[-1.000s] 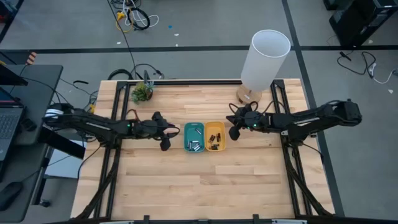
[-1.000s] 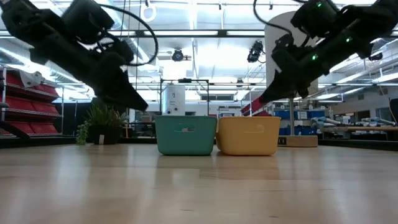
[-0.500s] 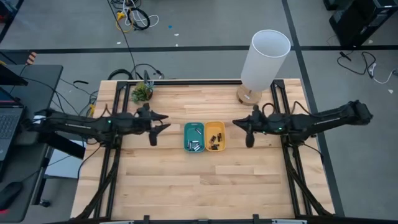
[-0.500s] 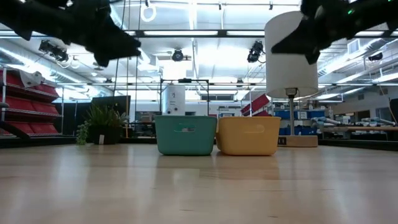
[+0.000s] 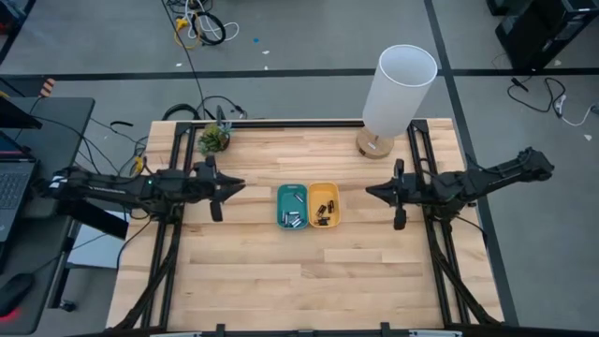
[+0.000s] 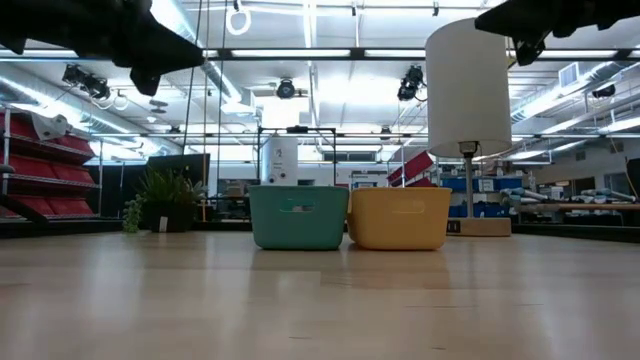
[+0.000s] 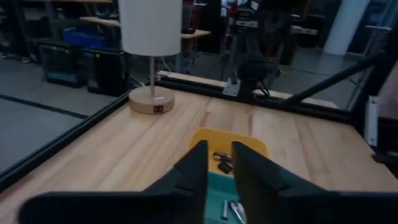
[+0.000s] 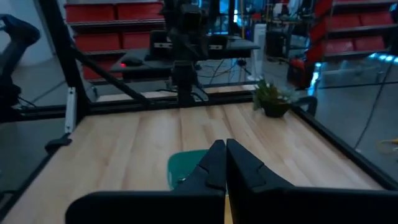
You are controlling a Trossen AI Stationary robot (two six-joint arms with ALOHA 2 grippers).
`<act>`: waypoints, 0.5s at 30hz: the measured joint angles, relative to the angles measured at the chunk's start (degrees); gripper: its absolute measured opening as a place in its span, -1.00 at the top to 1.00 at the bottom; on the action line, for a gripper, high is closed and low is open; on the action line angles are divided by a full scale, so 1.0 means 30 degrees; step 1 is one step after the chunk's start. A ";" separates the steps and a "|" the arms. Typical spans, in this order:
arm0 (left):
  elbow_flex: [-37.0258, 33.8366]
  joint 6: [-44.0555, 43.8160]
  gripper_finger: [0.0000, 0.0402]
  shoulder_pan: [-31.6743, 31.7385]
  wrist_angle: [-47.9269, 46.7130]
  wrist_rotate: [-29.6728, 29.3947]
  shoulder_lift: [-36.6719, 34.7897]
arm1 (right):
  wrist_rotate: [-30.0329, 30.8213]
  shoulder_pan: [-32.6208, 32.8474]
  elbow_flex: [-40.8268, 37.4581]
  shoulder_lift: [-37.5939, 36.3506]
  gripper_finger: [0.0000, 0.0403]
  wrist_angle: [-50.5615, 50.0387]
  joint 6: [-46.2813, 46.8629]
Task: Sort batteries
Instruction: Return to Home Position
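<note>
A teal tray and a yellow tray stand side by side at the table's middle. Silvery batteries lie in the teal tray, dark batteries in the yellow one. My left gripper hovers left of the trays, level, slightly open and holding nothing; its wrist view looks over both trays. My right gripper hovers right of the trays, shut and holding nothing. In the low view both trays rest on the table, with the arms high above them.
A lamp with a tall white shade stands at the far right of the table, and a small potted plant at the far left. Bare wood lies between the trays and the near edge. A laptop sits beyond the left edge.
Both grippers have drawn away from the trays and risen: the left toward the table's left edge, the right toward the right edge. Each has tipped from slanting down to level. The trays and batteries have kept still.
</note>
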 joint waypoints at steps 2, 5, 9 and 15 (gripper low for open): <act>0.0000 0.0106 0.68 -0.0453 -0.0176 -0.0076 -0.0124 | 0.0598 0.0294 0.0000 -0.0211 1.00 -0.0185 -0.0233; 0.0000 0.0291 0.88 -0.1010 -0.0648 -0.0571 -0.0217 | 0.1236 0.0653 0.0000 -0.0326 1.00 -0.0010 -0.0713; 0.0000 0.1097 0.94 -0.1254 -0.0696 -0.1081 -0.0208 | 0.1299 0.0867 0.0000 -0.0246 1.00 0.1000 -0.1769; 0.0000 0.2202 0.88 -0.1081 -0.0570 -0.1388 -0.0208 | 0.1299 0.0870 0.0000 -0.0423 1.00 0.2040 -0.3589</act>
